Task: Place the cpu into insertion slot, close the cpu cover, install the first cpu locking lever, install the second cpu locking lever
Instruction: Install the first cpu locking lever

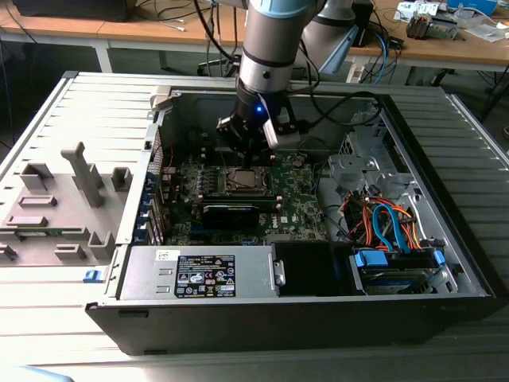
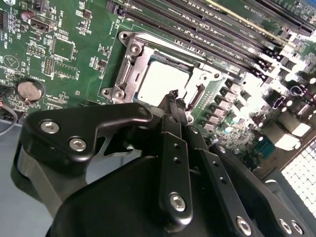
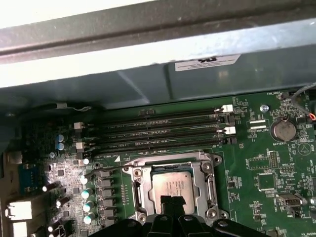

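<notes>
Hovering just above the cpu [image 2: 160,81], gripper [image 2: 174,98] pinched closed, empty. Chip seated in the insertion slot [image 3: 173,185] mid-board, under the lowered cpu cover [image 3: 206,183]; near edge hidden behind fingertips [image 3: 172,203].

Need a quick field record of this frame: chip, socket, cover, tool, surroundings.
chip: seated in the socket, silvery top showing through the cover window
socket: on the green board beside the memory slots
cover: metal frame lying down over the socket, around the chip
tool: directly above the chip, fingertips together at the chip's edge, nothing seen between them
board: green, inside the open computer case
memory slots: long dark rows next to the socket
coin battery: round, on the board away from the socket
</notes>
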### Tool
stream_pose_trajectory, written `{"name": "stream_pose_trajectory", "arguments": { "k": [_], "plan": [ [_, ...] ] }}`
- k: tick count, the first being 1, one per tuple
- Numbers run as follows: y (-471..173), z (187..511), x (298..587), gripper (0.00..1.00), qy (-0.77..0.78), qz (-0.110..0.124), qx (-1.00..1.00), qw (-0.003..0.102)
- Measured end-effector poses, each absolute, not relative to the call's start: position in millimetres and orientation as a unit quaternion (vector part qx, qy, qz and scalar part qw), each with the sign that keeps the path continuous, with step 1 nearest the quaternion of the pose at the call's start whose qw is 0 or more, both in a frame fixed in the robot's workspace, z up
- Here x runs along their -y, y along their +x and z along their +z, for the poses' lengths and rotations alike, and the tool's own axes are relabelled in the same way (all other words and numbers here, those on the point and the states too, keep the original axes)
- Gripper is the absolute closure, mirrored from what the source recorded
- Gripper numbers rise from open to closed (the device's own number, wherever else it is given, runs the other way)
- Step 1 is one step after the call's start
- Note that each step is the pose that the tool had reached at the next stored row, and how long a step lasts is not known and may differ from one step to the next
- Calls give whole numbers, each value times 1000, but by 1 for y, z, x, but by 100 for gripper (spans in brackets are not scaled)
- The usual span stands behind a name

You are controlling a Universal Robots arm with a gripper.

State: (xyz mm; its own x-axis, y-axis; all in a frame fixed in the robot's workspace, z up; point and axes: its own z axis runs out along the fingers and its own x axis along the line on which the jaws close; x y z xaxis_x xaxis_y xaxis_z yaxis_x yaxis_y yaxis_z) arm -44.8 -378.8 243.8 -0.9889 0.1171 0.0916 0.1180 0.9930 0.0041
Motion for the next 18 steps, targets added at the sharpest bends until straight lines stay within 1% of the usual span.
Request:
{"name": "stream_pose_trajectory", "arguments": {
  "k": [8, 13, 18],
  "plan": [
    [-47, 251, 379, 89, -64, -5, 997, 45],
    [-47, 251, 379, 89, -28, -4, 999, 46],
    [-47, 253, 379, 89, -28, -4, 999, 46]
  ]
}}
